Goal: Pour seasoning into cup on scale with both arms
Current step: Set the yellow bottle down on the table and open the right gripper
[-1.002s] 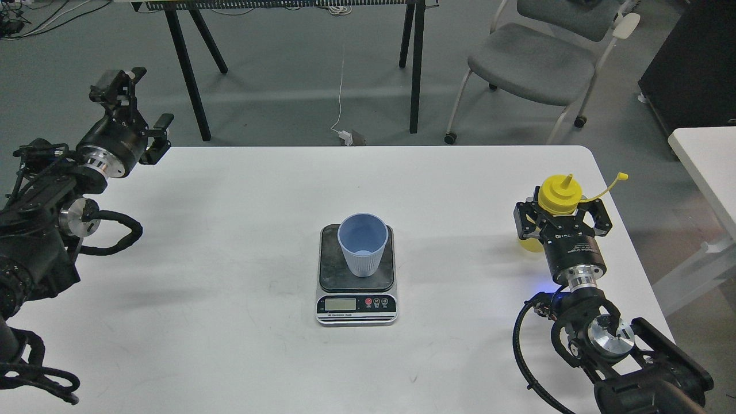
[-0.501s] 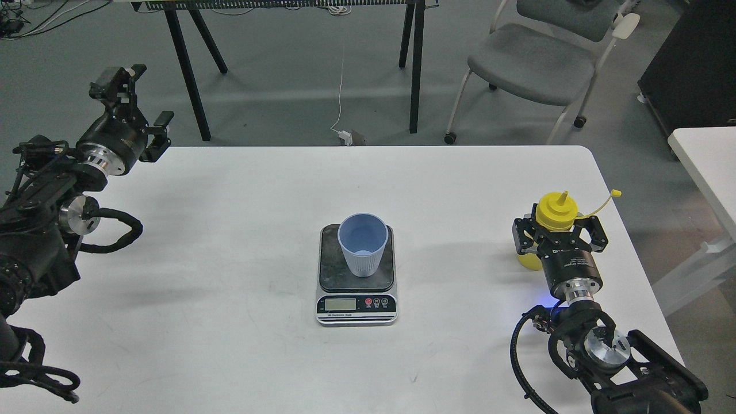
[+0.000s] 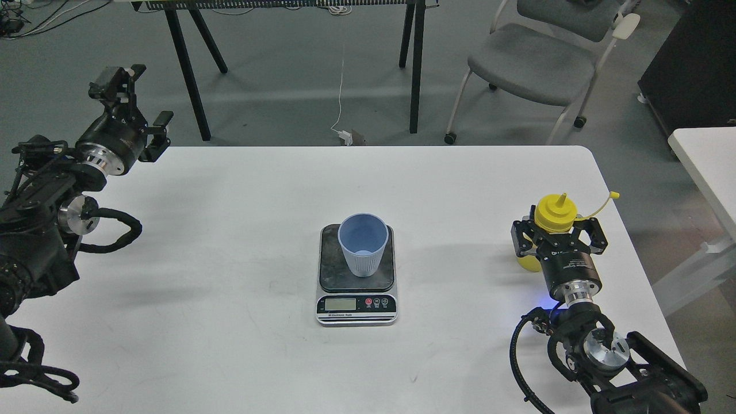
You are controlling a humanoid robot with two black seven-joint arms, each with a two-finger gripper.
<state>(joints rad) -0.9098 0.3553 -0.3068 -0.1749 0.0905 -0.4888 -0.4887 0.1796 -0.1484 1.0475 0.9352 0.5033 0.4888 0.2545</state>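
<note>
The light blue ribbed cup (image 3: 362,246) stands upright on the dark platform of the small scale (image 3: 356,303) at the table's middle. The yellow seasoning bottle (image 3: 555,214) stands upright near the table's right edge, its tethered cap (image 3: 614,195) hanging open to the right. My right gripper (image 3: 556,234) is opening around the bottle, one finger on each side, and hides most of it. My left gripper (image 3: 133,100) is open and empty, raised over the table's far left corner, far from the cup.
The white table (image 3: 230,345) ends just right of the bottle. A second white table (image 3: 707,155) stands to the right. A grey chair (image 3: 535,63) and black table legs (image 3: 187,69) stand on the floor behind.
My right gripper has come down and slightly toward me with the bottle in it. The left arm has barely moved. The cup and scale have stayed put.
</note>
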